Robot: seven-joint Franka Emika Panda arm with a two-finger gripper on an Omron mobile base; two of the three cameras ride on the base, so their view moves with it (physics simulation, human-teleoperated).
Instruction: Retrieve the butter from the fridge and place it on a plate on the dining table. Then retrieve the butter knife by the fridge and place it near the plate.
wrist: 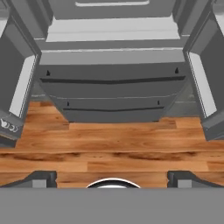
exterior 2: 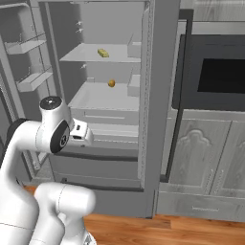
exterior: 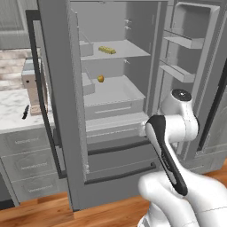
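The fridge (exterior: 60,88) stands with both doors swung wide. The butter (exterior: 107,50), a small yellow stick, lies on the upper shelf, and shows there in the right base view too (exterior 2: 102,52). The butter knife (exterior: 25,111) lies dark on the marble counter left of the fridge. My gripper (wrist: 112,178) is open with nothing between its fingertips (wrist: 41,178). It hangs low in front of the fridge, well below the butter, facing the bottom drawers (wrist: 109,87) and the wood floor. The plate and the dining table are out of view.
A small orange ball (exterior: 100,79) sits on the shelf below the butter. A brown box (exterior: 33,84) stands on the drawer counter (exterior: 11,119). Right of the fridge is a dark wall oven (exterior 2: 220,72) above grey cabinets. The open doors (exterior 2: 160,95) flank my arm.
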